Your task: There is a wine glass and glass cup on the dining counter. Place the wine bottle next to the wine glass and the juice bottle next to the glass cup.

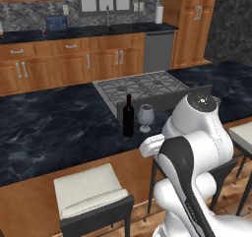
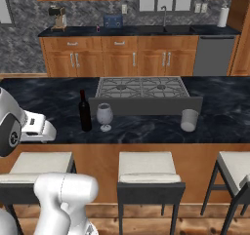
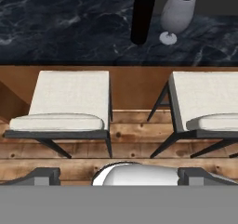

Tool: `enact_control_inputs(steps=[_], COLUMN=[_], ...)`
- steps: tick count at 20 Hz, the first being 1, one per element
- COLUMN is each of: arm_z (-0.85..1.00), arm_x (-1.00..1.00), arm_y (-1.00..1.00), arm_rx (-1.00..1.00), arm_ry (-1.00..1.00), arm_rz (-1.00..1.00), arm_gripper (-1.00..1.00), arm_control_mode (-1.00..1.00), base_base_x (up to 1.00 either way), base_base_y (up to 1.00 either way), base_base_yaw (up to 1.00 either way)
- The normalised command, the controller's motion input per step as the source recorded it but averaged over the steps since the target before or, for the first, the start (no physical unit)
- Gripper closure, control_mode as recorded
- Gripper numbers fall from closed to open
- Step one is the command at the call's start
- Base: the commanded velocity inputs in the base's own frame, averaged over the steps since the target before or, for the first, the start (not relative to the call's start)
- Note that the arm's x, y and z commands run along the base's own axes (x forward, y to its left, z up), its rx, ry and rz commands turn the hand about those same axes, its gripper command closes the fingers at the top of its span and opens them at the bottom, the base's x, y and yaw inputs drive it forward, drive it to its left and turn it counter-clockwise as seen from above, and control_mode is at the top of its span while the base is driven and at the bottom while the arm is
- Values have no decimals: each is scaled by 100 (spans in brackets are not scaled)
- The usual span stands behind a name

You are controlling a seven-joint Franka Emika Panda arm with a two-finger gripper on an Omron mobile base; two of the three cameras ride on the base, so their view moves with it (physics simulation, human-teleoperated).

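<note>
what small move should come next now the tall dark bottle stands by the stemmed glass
Probably turn to find the small red juice bottle. The tall near-black wine bottle already stands beside the clear stemmed wine glass, while the pale translucent glass cup stands alone and the gripper is open.

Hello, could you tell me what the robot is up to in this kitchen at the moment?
The wine bottle already stands upright beside the wine glass on the dining counter, near the cooktop. The glass cup sits alone further along the counter, with no juice bottle next to it. The gripper is open and holds nothing; it looks over the stools toward the counter edge. So the wine half looks done, the juice half not.
</note>
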Motion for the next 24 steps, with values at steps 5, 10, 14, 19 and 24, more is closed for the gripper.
enact_control_inputs(steps=[5,10,14,19,24], arm_z=[0,0,0,0,0], arm_x=[0,0,0,0,0], arm_y=[0,0,0,0,0], arm_rx=[0,0,0,0,0], arm_ry=[0,0,0,0,0], arm_rz=[0,0,0,0,0], arm_gripper=[-100,-100,-100,-100,-100], arm_control_mode=[-100,-100,100,100,100], base_base_x=[0,0,-2,-37,-62], base_base_y=[0,0,0,3,9], base_base_yaw=[0,0,0,-1,-1])
